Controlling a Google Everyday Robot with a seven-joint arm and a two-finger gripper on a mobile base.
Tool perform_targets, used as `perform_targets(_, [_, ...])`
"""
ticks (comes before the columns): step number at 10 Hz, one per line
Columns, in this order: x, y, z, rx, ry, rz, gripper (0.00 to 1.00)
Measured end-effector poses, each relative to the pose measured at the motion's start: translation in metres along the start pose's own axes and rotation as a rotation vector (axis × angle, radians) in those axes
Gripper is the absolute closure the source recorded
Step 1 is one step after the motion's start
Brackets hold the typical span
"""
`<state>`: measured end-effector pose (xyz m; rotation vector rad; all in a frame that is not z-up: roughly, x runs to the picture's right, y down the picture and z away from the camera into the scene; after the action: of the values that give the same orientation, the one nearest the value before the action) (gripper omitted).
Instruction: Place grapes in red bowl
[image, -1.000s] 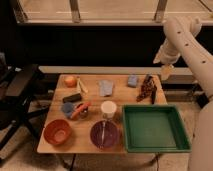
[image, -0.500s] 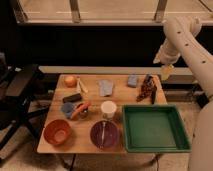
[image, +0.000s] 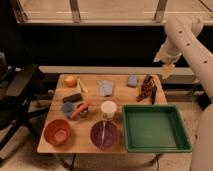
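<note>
The grapes (image: 145, 89), a dark reddish-purple lumpy bunch, lie at the table's back right, next to a black tool-like object (image: 153, 94). The red bowl (image: 57, 132) stands at the front left corner, next to the purple bowl (image: 104, 134). My gripper (image: 167, 70) hangs on the white arm above and to the right of the grapes, off the table's back right edge and well clear of them. It holds nothing that I can see.
A green tray (image: 155, 128) fills the front right. A white cup (image: 108, 109) stands mid-table. An orange (image: 70, 80), a blue cloth (image: 106, 87), a blue sponge (image: 132, 80) and a carrot (image: 81, 108) lie around. A black chair (image: 17, 95) stands left.
</note>
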<state>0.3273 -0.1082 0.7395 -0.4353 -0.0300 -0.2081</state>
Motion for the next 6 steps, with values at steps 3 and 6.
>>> perform_targets(3, [0.021, 0.005, -0.002, 0.051, -0.016, -0.089, 0.3])
perform_targets(6, [0.007, 0.006, 0.007, 0.035, -0.076, -0.17, 0.3])
